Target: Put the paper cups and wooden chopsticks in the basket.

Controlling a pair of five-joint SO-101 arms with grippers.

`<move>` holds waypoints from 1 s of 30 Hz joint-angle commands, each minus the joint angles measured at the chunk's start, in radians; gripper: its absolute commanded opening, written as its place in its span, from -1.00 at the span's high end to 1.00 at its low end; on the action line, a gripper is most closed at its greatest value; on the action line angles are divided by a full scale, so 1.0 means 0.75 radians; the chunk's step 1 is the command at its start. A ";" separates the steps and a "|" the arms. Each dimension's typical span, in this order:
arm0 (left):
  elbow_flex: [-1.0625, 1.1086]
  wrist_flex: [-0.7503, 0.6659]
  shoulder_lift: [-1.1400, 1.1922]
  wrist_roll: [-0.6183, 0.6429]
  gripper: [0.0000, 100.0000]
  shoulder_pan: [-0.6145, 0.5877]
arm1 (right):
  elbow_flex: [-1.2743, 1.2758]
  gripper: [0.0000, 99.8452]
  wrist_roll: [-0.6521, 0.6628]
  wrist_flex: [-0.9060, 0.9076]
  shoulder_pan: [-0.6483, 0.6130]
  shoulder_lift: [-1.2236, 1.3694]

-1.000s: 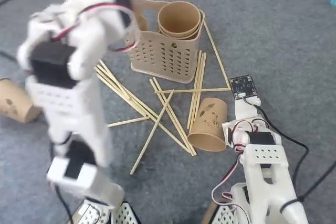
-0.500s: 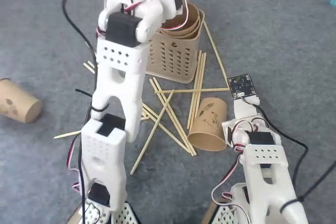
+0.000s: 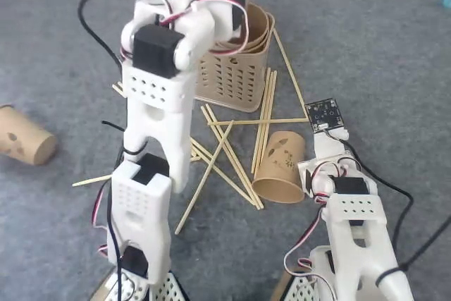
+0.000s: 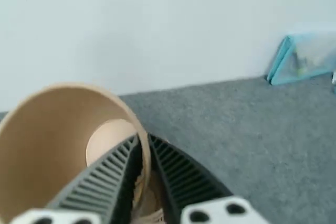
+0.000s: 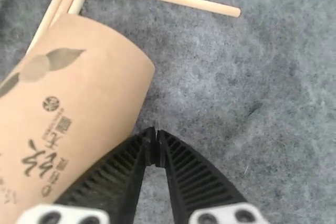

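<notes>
Several nested paper cups (image 3: 259,27) stand mouth-up in the basket (image 3: 232,79). The left gripper (image 4: 143,148) pinches the rim of a tilted cup (image 4: 58,129) over the basket's far side. The right gripper (image 5: 156,142) is closed on nothing, beside a fallen cup (image 5: 68,108) whose mouth faces the arms. Wooden chopsticks (image 3: 263,114) lie crisscrossed nearby.

The clearest print I can find is on the paper cup (image 5: 73,103) lying on its side: a column of dark characters, a small round emblem and a leaf drawing on its wall. The far cup (image 3: 23,143) carries dark marks I cannot read.
</notes>
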 commanded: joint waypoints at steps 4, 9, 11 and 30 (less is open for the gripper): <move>-0.054 0.029 -0.023 -0.047 0.98 0.108 | 0.000 0.98 0.020 -0.021 -0.003 -0.026; 0.007 -0.039 0.002 -0.065 0.98 0.057 | 0.000 0.98 0.020 -0.019 -0.003 -0.026; 0.017 -0.055 0.012 -0.068 0.98 0.029 | 0.000 0.98 0.020 -0.019 -0.003 -0.026; -0.071 0.172 -0.014 -0.166 0.40 0.000 | 0.000 0.98 0.023 -0.026 -0.003 -0.026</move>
